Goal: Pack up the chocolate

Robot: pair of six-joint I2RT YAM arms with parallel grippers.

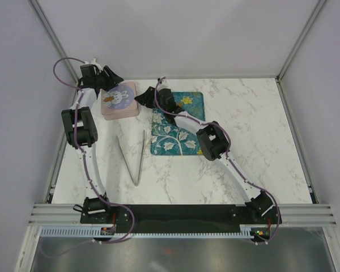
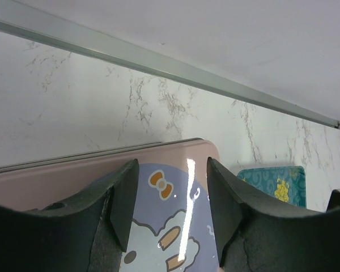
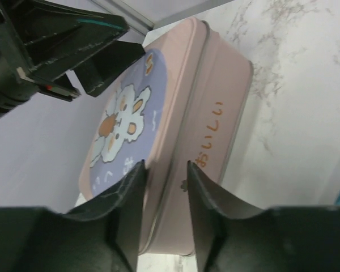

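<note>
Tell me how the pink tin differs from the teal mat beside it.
The pink tin is a raised box with its lid on, while the teal mat lies flat. The tin's lid shows a white cartoon animal on a lilac oval, and the mat bears white leafy scrolls and a yellow flower. The mat covers more of the table than the tin. Both are rounded rectangles resting on the marble table.

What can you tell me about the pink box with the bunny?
The box is a pale pink tin with rounded corners, shiny like metal. Its lid is shut and shows a white bunny on a lilac patch; orange writing runs along one side. It sits flat at the far left of the table, beside the teal mat. The left gripper hangs open over the lid; the right gripper straddles the lid's rim, contact unclear.
</note>
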